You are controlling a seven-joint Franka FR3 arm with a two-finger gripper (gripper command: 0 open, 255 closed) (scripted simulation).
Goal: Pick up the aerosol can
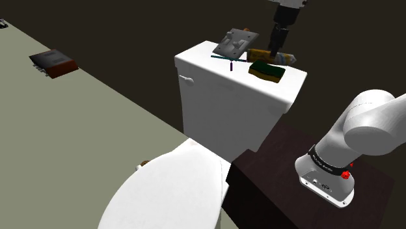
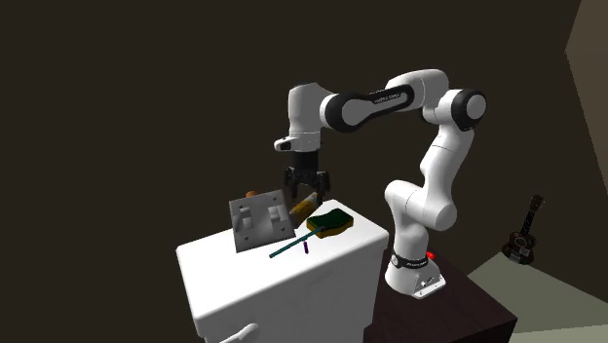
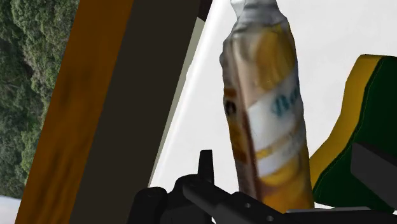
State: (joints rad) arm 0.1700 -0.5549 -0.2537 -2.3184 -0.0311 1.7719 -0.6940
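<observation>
The aerosol can (image 1: 263,54) is yellow and orange with a white band and lies on its side at the back of the white toilet tank lid (image 1: 215,75). My black gripper (image 1: 278,51) comes down from above over the can (image 2: 301,208). In the wrist view the can (image 3: 267,108) lies between my fingers (image 3: 375,175), which stand apart on either side of it. I cannot see the fingers pressing on it. The gripper (image 2: 307,195) is low over the tank's back edge.
A green and yellow sponge (image 1: 268,71) lies right beside the can. A grey switch plate (image 1: 234,43) leans behind a teal stick (image 1: 228,58) and a purple one. The toilet lid (image 1: 169,188) is below, with a book (image 1: 53,63) and a small guitar (image 2: 524,234) on the floor.
</observation>
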